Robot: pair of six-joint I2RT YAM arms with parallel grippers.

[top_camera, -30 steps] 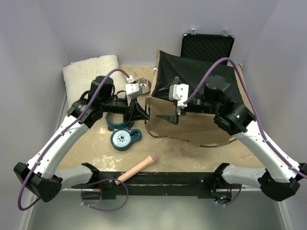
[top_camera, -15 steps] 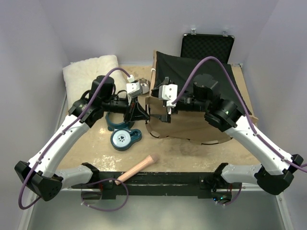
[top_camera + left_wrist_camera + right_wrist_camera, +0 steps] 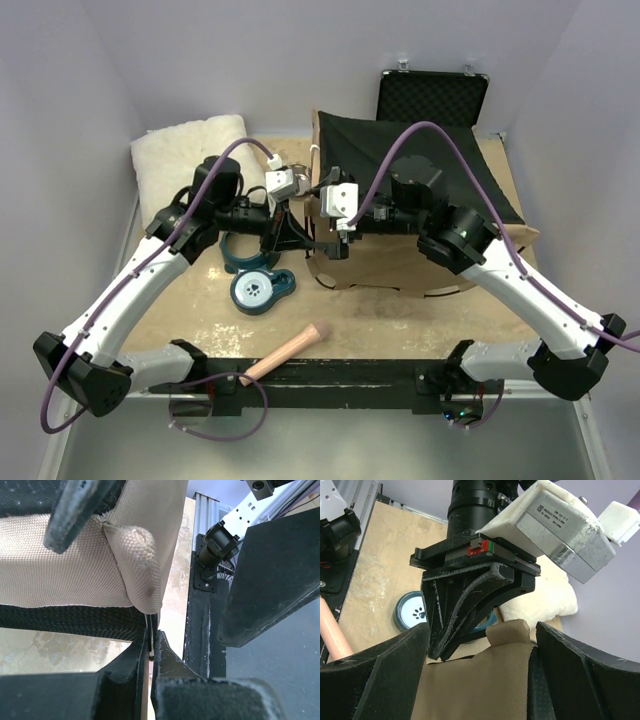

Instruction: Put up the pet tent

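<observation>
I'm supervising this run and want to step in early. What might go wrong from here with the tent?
1. The left gripper holds the pet tent only by a thin pale strand at its corner. A firm pull may slip it free.
2. The right gripper is open around that same corner and sits right beside the left one. Any closer and the two may collide or pinch the fabric unevenly.

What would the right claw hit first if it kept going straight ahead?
Likely the corner of the tan-brown fabric pet tent, sitting between the open fingers of the right claw; just beyond is the shut left claw pinching that corner. Depth is unclear.
</observation>
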